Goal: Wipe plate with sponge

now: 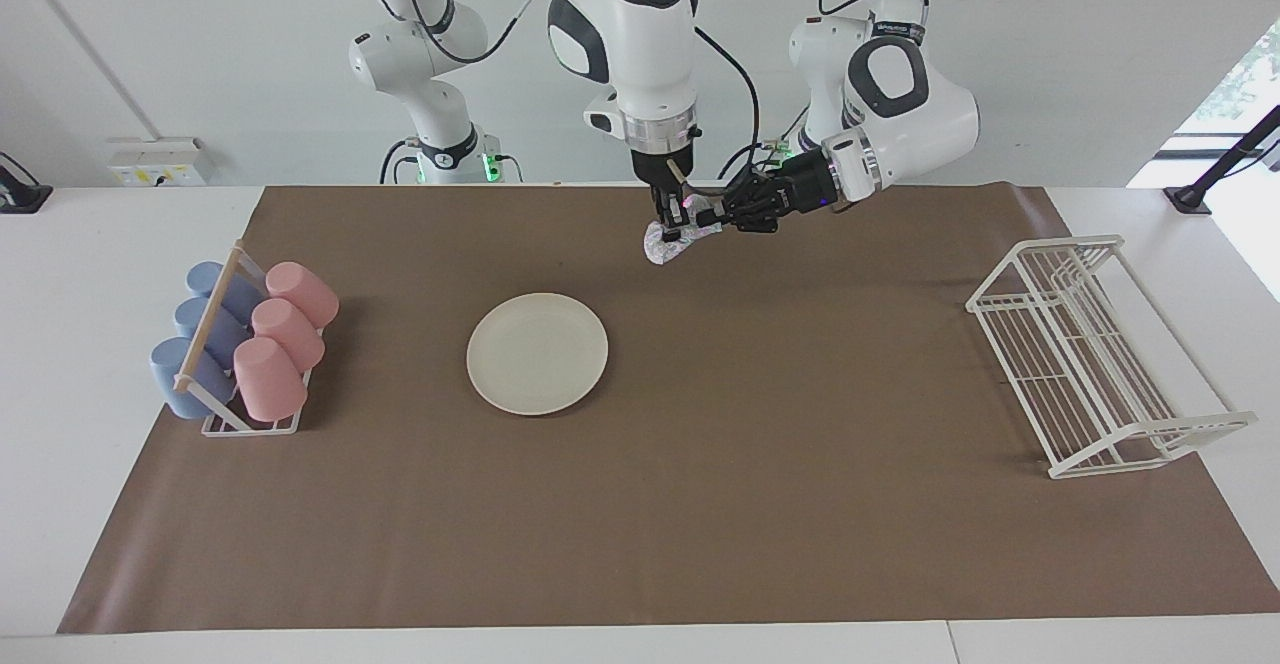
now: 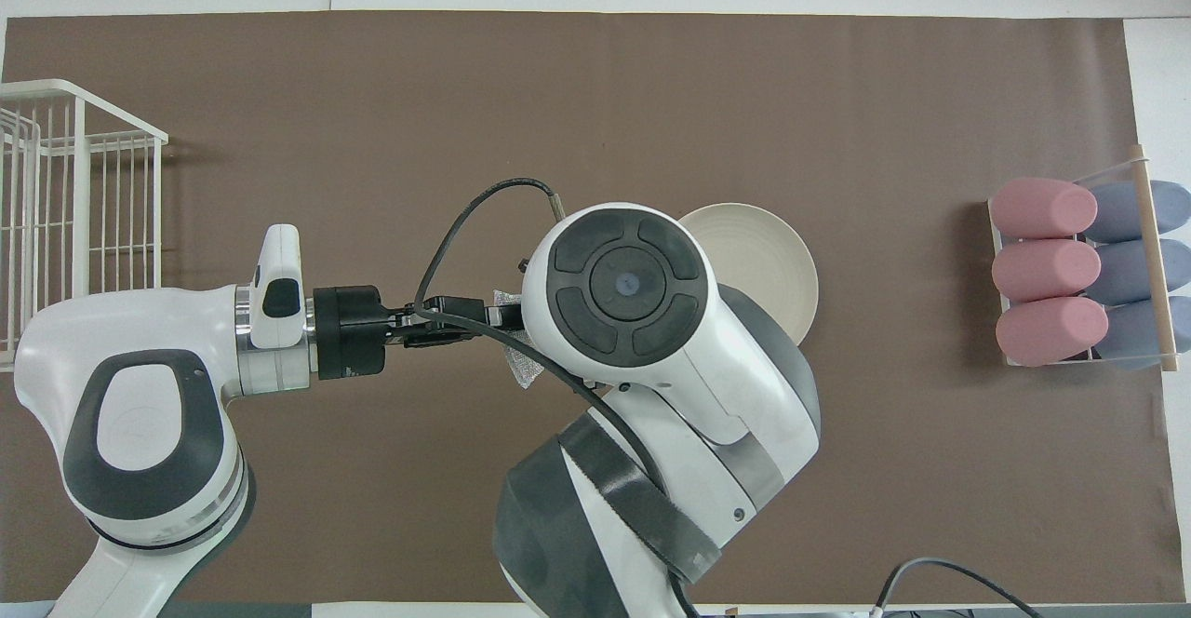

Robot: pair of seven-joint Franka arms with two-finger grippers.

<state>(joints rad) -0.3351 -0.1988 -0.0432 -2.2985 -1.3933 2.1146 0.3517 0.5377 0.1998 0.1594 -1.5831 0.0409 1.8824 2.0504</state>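
Silvery mesh hangs in the air at the upper middle of the facing view: the sponge [image 1: 668,241] is caught between two grippers above the brown mat [image 1: 700,544], near the robots' edge of the table. The right gripper [image 1: 672,219] points straight down onto it from the arm that fills the centre of the overhead view; the left gripper [image 1: 722,214] reaches in sideways from the right of the facing view. Both sets of fingers sit at the sponge, so this looks like a handover, but I cannot tell which gripper is really clamped on it, or whether both are.

Farther from the robots, the plate [image 1: 537,352] lies flat on the mat, untouched, left of centre in the facing view. In the overhead view it [image 2: 772,260] is half hidden under the right arm.

Risks, as I judge them: if one gripper lets go before the other has a firm pinch, the soft pad could drop to the mat. If both pull while clamped, the mesh may stretch or snag on a finger.

At the frame's edges stand the cup rack [image 1: 240,349] and the wire rack [image 1: 1095,354], well apart from the action.
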